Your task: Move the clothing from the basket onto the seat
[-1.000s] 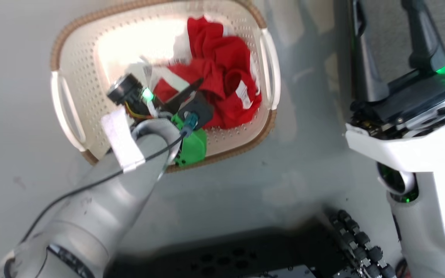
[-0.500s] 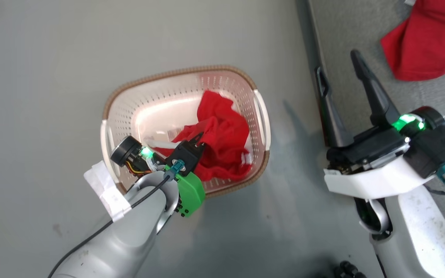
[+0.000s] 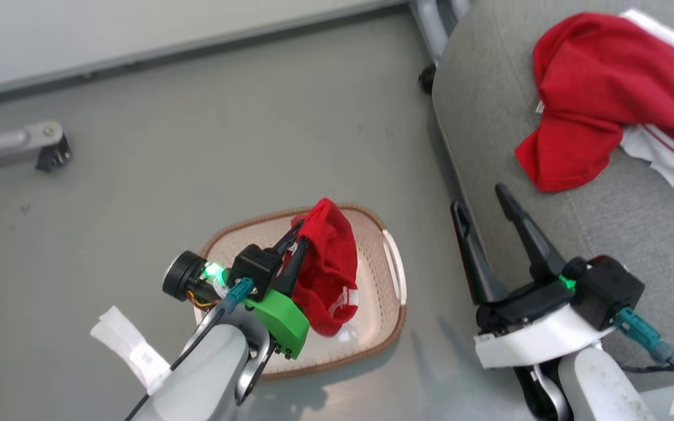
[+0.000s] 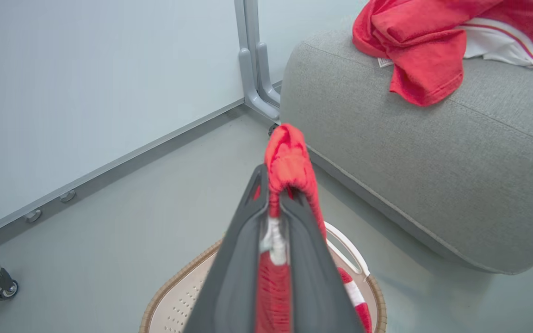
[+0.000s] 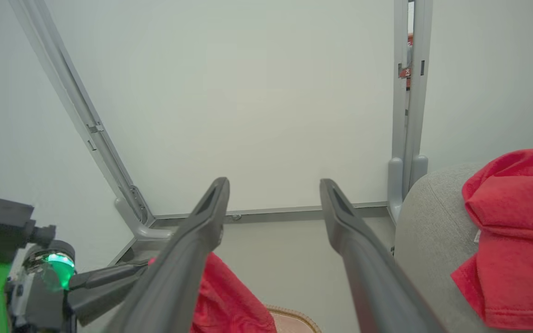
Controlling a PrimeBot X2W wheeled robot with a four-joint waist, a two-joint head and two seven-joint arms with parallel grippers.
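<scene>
Left tool [image 3: 297, 240] pinches the red shorts [image 3: 328, 275] by a fold so they hang over the basket [image 3: 337, 365], ready for carrying to the seat [image 3: 489, 117], where the red top [image 3: 594, 88] lies, while my right tool [image 3: 479, 197] hangs spread.

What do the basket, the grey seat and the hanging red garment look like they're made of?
Basket: matte cream plastic, seemingly, punched with holes; brown rim looks woven. Seat: grey upholstery fabric, fine weave, probably. Red garment: soft cloth, bunching and draping limply.
</scene>
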